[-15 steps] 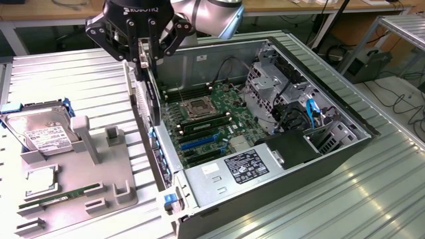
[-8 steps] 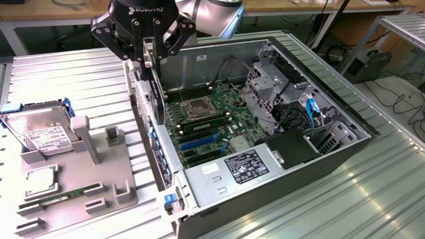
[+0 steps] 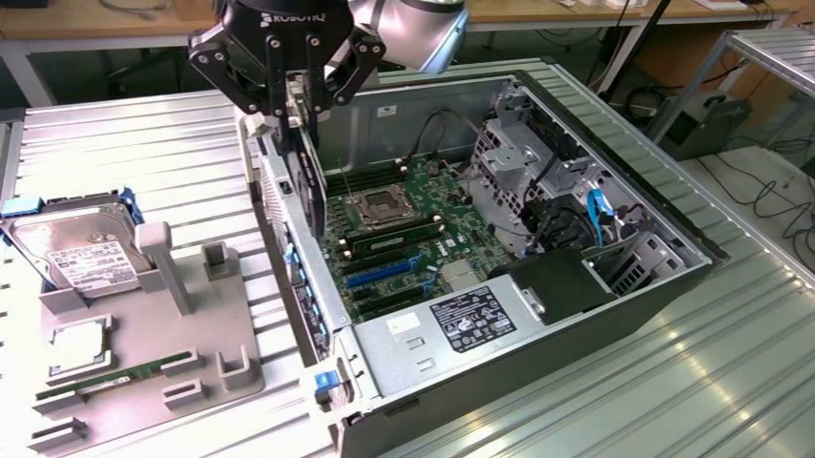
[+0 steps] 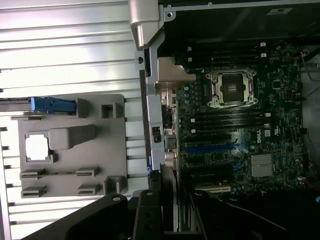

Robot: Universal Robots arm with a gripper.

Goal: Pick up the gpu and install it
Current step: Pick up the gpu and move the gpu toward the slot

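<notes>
The gpu (image 3: 305, 181) is a dark flat card hanging upright, edge-on, over the open computer case's wall on the exterior view's left. My gripper (image 3: 296, 103) is shut on its upper edge. In the wrist view I look down along the gpu (image 4: 154, 130), and the case's silver wall edge runs away from my gripper (image 4: 156, 210). The card hangs above the case's edge, beside the motherboard (image 4: 240, 125). The blue slot (image 4: 210, 148) lies a little further inside. The card is clear of the motherboard (image 3: 395, 239) and touches no slot.
The open case (image 3: 662, 286) lies on its side on a ribbed metal table, with a drive cage (image 3: 510, 172) and power supply (image 3: 471, 320) inside. On the exterior view's left, a grey holder tray (image 3: 140, 334) carries a hard drive (image 3: 76, 248), a processor (image 3: 76, 348) and a green memory stick (image 3: 114, 377).
</notes>
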